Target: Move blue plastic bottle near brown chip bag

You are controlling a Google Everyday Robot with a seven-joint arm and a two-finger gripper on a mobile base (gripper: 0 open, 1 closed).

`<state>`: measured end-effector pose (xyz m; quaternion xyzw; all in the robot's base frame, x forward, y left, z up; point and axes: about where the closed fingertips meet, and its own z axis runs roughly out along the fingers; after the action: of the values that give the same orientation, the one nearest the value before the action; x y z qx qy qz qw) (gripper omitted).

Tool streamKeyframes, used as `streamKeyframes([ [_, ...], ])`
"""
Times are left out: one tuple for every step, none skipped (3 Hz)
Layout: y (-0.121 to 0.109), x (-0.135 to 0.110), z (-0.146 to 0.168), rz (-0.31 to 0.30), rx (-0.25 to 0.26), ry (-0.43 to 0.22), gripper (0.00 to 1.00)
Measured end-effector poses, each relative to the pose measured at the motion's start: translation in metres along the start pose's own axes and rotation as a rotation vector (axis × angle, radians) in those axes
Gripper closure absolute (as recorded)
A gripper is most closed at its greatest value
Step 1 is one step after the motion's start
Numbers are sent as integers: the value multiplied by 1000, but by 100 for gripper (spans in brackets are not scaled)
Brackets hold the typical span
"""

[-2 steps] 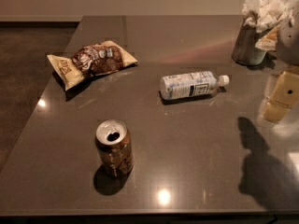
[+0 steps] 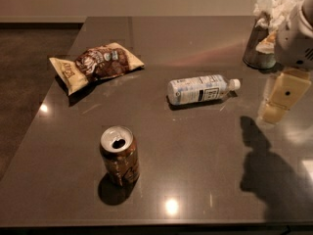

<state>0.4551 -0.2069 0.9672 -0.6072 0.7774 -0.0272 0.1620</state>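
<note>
the gripper (image 2: 279, 98) hangs at the right edge of the frame, a cream-coloured piece below the bulky white arm (image 2: 297, 35) that comes in from the upper right corner. it sits above the table (image 2: 195, 190), holding nothing that i can see, and whether it is open or closed i cannot tell from here. its dark shadow (image 2: 266, 173) falls on the glossy tabletop below it, toward the lower right.

just behind the arm, in the upper right, stands a metal holder (image 2: 255, 50) stuffed with crumpled white napkins (image 2: 274, 6).

to the left of the gripper, near it but apart, the blue plastic bottle (image 2: 198, 90) lies on its side right of centre, white cap pointing right toward the gripper, label facing up.

further out, in the lower left part of the frame, a brown soda can (image 2: 119, 155) stands upright with its top opened, well apart from the bottle.

the brown chip bag (image 2: 96, 65) lies flat in the upper left of the table, near the left edge, its length slanting across the frame. it is well apart from the bottle, with bare tabletop between them. dark floor (image 2: 24, 82) shows beyond the table's left edge.
</note>
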Motion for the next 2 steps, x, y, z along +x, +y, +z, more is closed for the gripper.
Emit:
streamKeyframes([
  [-19, -17, 32, -17, -28, -20, 0],
  [-40, -29, 67, -30, -57, -37, 0],
])
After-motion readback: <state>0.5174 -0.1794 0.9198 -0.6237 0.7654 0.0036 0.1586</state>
